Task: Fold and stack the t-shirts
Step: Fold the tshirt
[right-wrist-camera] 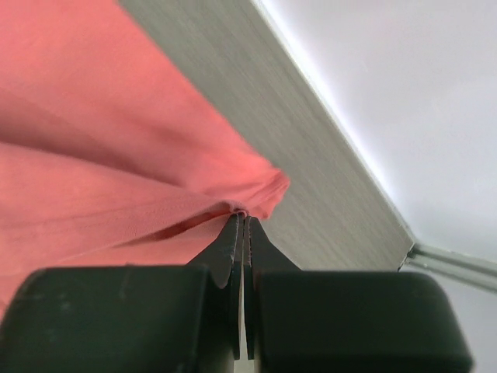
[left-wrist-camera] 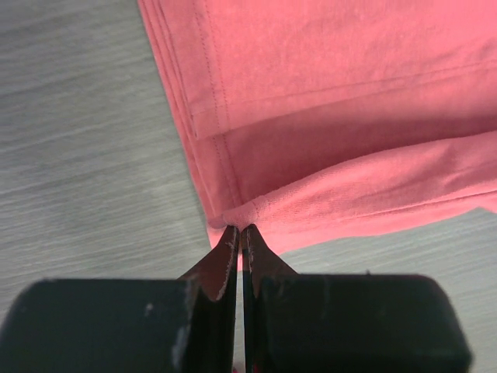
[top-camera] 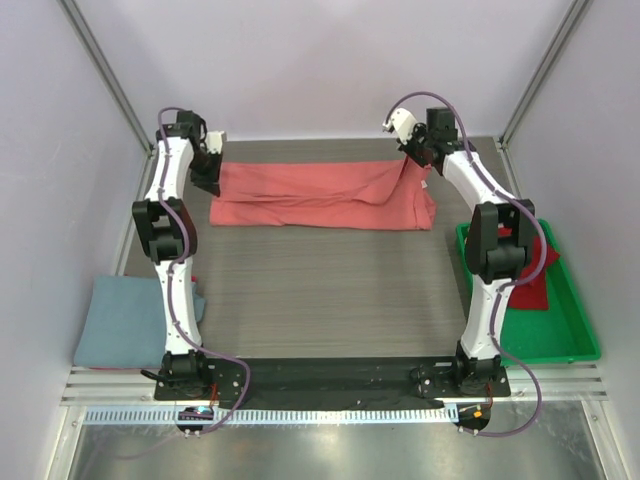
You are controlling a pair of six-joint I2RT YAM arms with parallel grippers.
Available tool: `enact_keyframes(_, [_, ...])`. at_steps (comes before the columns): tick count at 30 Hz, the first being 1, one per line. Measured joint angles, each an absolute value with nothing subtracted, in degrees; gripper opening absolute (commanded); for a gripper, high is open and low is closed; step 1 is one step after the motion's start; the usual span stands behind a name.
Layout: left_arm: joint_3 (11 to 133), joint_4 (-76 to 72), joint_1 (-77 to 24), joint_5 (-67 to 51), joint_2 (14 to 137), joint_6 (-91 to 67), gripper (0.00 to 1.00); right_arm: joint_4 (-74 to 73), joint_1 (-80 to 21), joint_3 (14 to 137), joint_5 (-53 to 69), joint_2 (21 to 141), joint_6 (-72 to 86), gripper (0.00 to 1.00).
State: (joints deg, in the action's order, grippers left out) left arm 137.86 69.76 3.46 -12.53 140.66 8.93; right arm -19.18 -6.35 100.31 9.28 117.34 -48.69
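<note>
A coral-red t-shirt (top-camera: 320,197) lies folded lengthwise across the far part of the table. My left gripper (top-camera: 209,180) is at its left end, shut on a fold of the shirt's edge (left-wrist-camera: 241,221). My right gripper (top-camera: 421,155) is at the shirt's right end, shut on the cloth and lifting that corner (right-wrist-camera: 245,211) off the table. A folded light-blue t-shirt (top-camera: 125,322) lies on the table's near-left side. A dark red t-shirt (top-camera: 535,265) lies in the green tray.
A green tray (top-camera: 560,335) stands at the right, beside the right arm. The back wall rail (right-wrist-camera: 450,256) runs close behind the right gripper. The grey table (top-camera: 320,290) stretches between the arms.
</note>
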Motion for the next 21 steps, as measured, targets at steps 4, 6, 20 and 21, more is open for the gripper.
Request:
enact_keyframes(4, [140.0,68.9,3.6,-11.9,141.7,8.3,0.08,-19.3,-6.4,109.0,9.0,124.2,-47.2,0.04])
enact_keyframes(6, [140.9,68.4,3.6,-11.3,142.2,7.9,0.28,-18.3,-6.6,113.4,8.4,127.9,-46.1,0.21])
enact_keyframes(20, [134.5,64.0,2.2,-6.7,130.9,6.3,0.33,-17.3,-9.1,102.6,8.7,117.0,-35.8,0.5])
enact_keyframes(21, [133.8,64.1,1.7,-7.0,130.5,6.5,0.31,-18.7,-9.3,101.4,10.5,115.5,-35.5,0.5])
